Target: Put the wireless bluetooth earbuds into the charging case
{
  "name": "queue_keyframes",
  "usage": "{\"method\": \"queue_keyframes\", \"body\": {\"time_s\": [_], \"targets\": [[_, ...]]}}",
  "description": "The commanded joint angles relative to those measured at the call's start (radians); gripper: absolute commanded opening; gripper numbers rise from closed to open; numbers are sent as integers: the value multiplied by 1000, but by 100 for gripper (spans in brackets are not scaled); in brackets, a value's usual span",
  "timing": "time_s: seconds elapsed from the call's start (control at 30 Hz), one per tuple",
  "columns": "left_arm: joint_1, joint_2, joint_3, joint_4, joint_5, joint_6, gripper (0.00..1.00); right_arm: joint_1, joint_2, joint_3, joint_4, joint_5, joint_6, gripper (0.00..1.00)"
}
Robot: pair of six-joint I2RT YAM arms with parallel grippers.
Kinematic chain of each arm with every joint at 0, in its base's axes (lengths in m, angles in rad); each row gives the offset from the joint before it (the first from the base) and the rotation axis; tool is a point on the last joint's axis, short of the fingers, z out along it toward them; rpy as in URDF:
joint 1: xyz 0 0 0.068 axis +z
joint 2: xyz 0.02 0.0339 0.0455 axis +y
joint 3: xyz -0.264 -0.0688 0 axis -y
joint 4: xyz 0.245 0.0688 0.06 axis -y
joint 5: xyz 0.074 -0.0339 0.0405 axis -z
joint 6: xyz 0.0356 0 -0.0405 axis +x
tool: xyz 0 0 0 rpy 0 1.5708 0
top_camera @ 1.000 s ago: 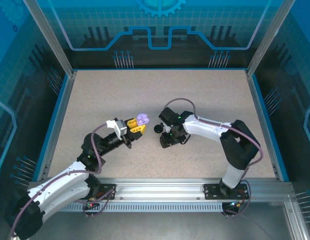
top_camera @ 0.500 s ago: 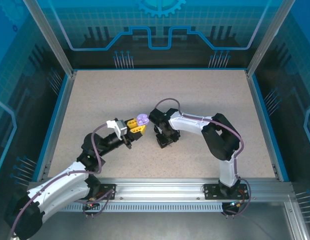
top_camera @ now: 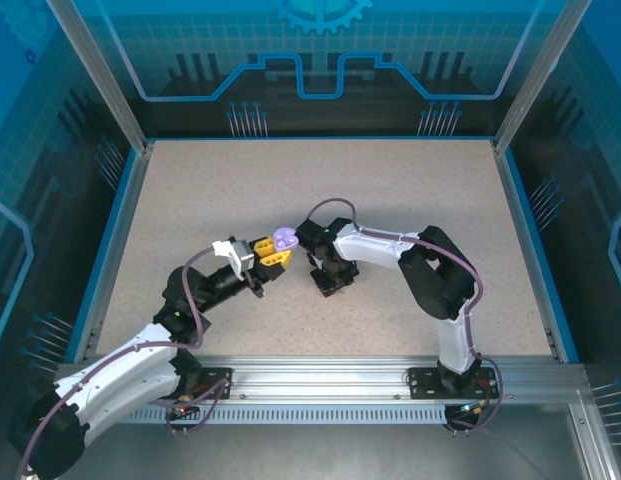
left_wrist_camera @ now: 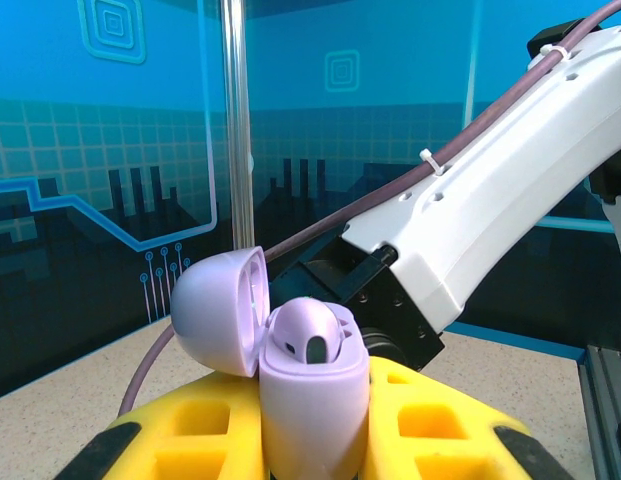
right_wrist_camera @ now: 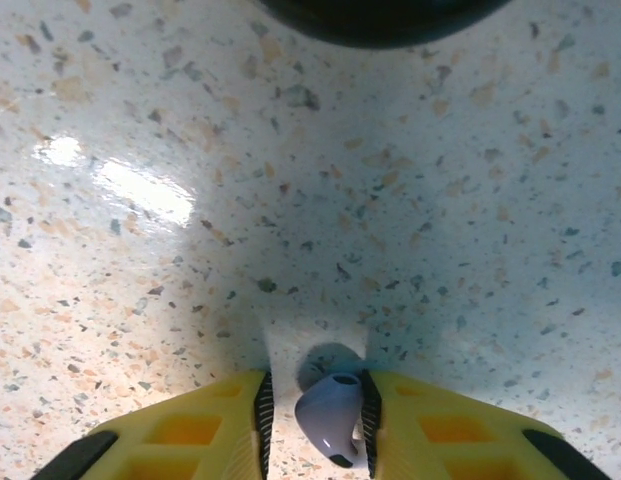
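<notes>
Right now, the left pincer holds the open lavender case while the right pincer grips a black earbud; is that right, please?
Not quite: the earbud in the right pincer is lavender, not black, as the right wrist view shows. The left pincer does hold the open lavender case.
</notes>
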Motion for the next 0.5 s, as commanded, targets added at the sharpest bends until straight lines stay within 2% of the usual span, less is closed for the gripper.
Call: {"method": "queue_keyframes", "body": {"time_s": [0.0,0.23,0.47], "targets": [[-5,-22,-4,0,-19,18,0,7,50,0,-21,15,1,29],[-5,-39,-3,-14,-22,22,0,5,35,-7,-33,20,12,23],[-5,-39,-3,-17,-21,20,0,-5,0,-22,-50,20,15,28]]}}
